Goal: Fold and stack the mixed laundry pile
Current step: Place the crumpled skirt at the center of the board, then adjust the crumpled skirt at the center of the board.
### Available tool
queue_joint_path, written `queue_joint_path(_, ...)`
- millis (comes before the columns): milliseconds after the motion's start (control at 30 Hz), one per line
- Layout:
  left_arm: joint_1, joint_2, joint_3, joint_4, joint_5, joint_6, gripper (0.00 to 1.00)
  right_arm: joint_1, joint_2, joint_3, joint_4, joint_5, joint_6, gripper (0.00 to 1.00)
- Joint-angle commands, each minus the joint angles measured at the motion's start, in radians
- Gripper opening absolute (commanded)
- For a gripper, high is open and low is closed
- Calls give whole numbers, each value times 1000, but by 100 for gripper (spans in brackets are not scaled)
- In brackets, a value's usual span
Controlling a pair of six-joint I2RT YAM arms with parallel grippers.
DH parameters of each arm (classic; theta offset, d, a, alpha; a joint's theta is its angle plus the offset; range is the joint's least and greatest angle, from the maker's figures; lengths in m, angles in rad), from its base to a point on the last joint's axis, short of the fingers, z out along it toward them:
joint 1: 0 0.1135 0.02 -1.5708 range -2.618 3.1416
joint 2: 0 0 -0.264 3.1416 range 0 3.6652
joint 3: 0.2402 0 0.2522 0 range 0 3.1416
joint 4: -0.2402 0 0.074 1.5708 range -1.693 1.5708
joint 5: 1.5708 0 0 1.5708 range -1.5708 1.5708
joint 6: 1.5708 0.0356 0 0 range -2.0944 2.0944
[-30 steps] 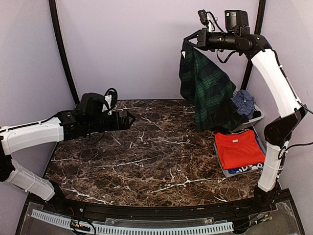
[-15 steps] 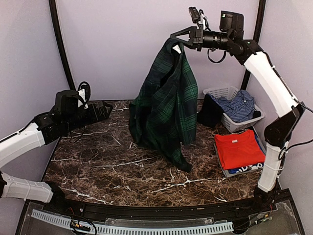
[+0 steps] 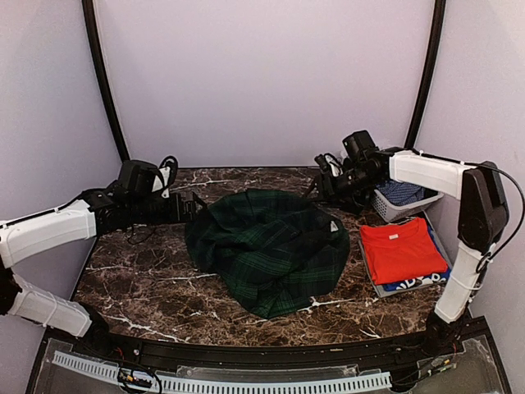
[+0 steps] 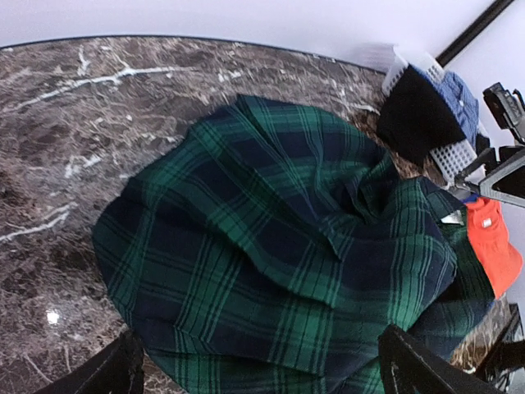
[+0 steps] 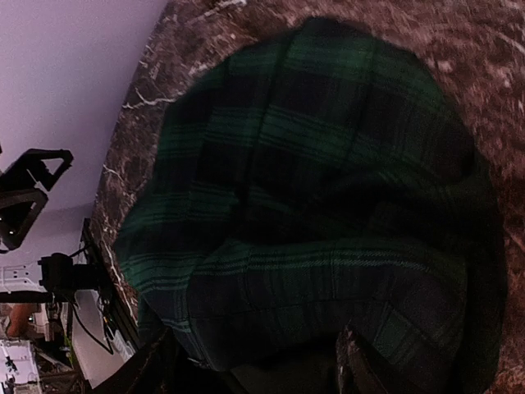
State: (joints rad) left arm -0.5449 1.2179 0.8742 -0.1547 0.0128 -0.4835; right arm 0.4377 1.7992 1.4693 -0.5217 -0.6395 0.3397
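1. Green skirt (image 3: pixel 267 250) lies in a messy heap, mid table (image 3: pixel 139 279).
2. L gripper (image 3: pixel 197 207): fingers wide apart, just beside skirt's left edge, holds nothing.
3. R gripper (image 3: pixel 318 185): fingers apart, near skirt's back right edge.

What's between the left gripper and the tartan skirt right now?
Nothing visible. The left gripper, fingers open, sits at the tartan skirt's left edge; the skirt lies heaped on the table right ahead of it.
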Motion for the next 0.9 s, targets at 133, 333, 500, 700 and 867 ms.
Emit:
queue_joint_path(133, -44, 124, 10, -8, 211, 119, 96, 42, -129, -157, -38, 159, -109, 68)
queue_joint_path(333, -142, 280, 132, -42, 222, 191, 94, 115, -128, -188, -72, 117, -122, 64)
queue_joint_path(500, -170, 377, 201, -49, 219, 197, 95, 182, -153, -259, -69, 79, -136, 64)
queue_joint_path(700, -181, 399, 234, -27, 216, 192, 94, 296, -190, -431, 22, 60, -101, 48)
queue_joint_path(867, -193, 488, 311, -108, 153, 190, 89, 320, -269, -591, 124, 51, -47, 45)
